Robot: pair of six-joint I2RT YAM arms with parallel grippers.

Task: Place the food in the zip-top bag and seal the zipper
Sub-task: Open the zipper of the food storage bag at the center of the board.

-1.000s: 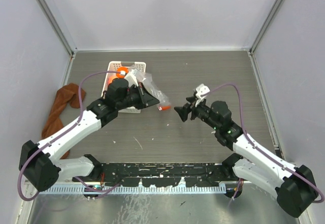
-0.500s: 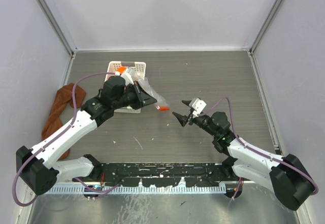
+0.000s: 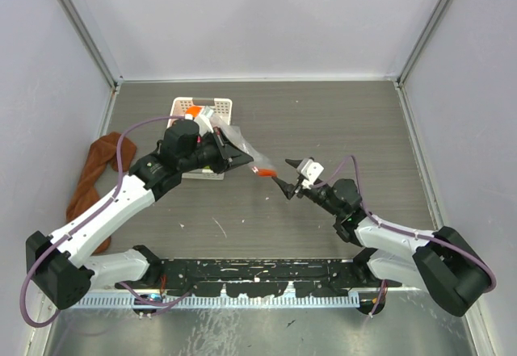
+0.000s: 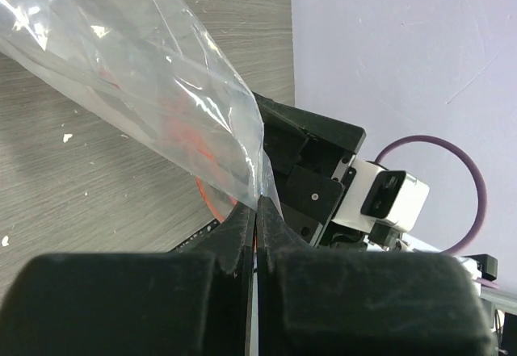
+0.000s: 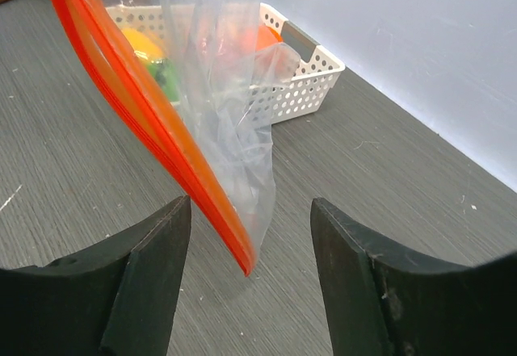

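Observation:
My left gripper (image 3: 241, 158) is shut on the edge of the clear zip-top bag (image 3: 234, 140) and holds it up off the table; the left wrist view shows the jaws (image 4: 258, 211) pinched on the plastic (image 4: 161, 73). The red-orange zipper (image 5: 153, 122) runs down along the bag's mouth, and its lower end (image 3: 261, 170) hangs between my right gripper's open fingers (image 5: 145, 275). My right gripper (image 3: 282, 175), also seen in its wrist view (image 5: 250, 239), touches nothing. The food, orange (image 5: 262, 37), yellow-orange (image 5: 141, 45) and green (image 5: 166, 77) pieces, lies in the white basket (image 5: 303, 85) behind the bag.
The white slotted basket (image 3: 216, 104) stands at the back left, partly hidden by my left arm. A brown cloth (image 3: 93, 174) lies by the left wall. A black rail (image 3: 258, 275) runs along the near edge.
My right gripper has moved left and lowered until its open fingers flank the zipper's end. My left gripper has held the bag and shifted slightly.

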